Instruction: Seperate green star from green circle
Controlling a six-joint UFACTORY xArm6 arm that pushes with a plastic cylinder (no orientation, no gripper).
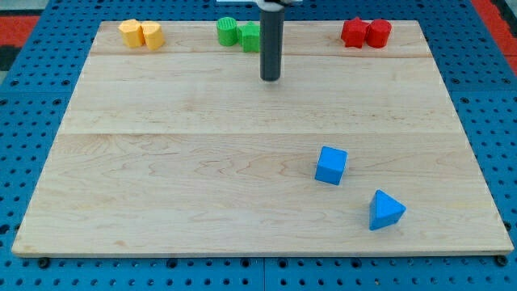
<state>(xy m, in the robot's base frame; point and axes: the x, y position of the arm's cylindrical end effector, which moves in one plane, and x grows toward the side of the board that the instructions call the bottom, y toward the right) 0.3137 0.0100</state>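
Camera view, rod: my tip (270,78) stands on the board (161,202) at the far side, just right of and a little nearer than the green pair.
Tool state: I carry no jaws, only a plain rod, so there is nothing to stand apart, together or clamped.
Green pair: two green blocks sit touching at the far edge, near the middle. The left one, the green circle (228,31), shows a ribbed round top. The right one, the green star (250,36), is partly hidden behind my rod, but its star points can still be seen.
Tip and star: the rod overlaps the star's right side in this view; I cannot tell whether my tip touches it.
Step in hand: I judge this the approach; the pair is not yet split.
Next move: I would need my tip in the seam between the two, or against the star's left face, to push the star right or nearer. From where I stand, a push left would only press the star into the circle.
Risk: the far edge is close, so a push away from me could slide a block off.
Count, green: two.
Count, yellow: two yellow blocks (141,34), touching, far left.
Count, red: two red blocks (365,33), touching, far right.
Count, blue: two, near right, apart: a blue cube (330,165) and a blue triangle (385,210).
Count, all: eight blocks.
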